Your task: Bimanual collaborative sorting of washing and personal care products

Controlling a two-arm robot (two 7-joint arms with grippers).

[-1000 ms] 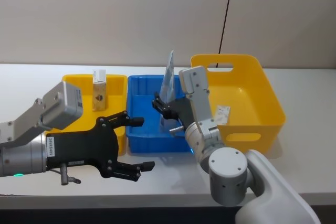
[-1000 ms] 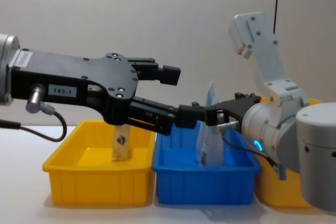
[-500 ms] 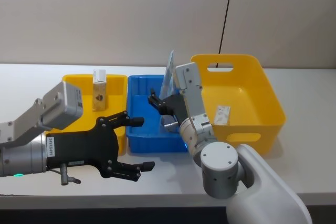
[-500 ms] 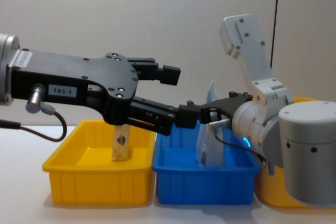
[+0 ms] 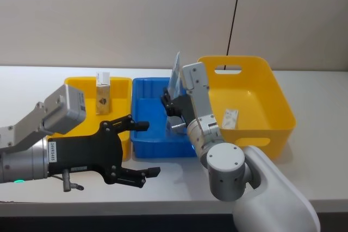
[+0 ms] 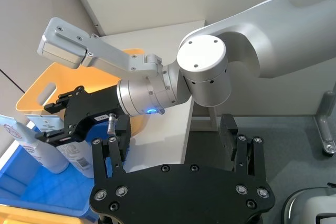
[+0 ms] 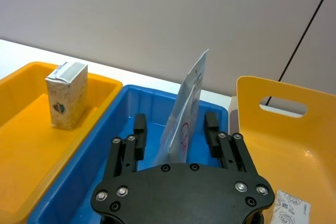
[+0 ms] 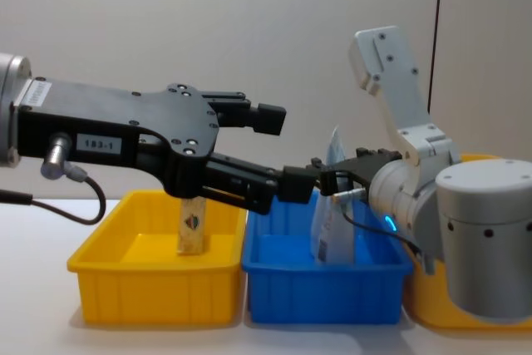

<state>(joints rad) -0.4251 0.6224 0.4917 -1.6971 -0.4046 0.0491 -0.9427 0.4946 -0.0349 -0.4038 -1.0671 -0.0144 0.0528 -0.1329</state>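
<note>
The pouch stands upright in the blue bin, between the fingers of the right gripper, which is closing. The left gripper, at 7 o'clock from the bin, is spread wide and holds nothing. The carton stands in the yellow bin at 9 o'clock.

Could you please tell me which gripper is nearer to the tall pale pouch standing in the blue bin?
The right gripper: its closing fingers straddle the pouch. The left gripper, open, hovers over the table in front of the bins.

Even, soft indoor light, faint shadows under the bins, no glare, sharp focus throughout
</note>
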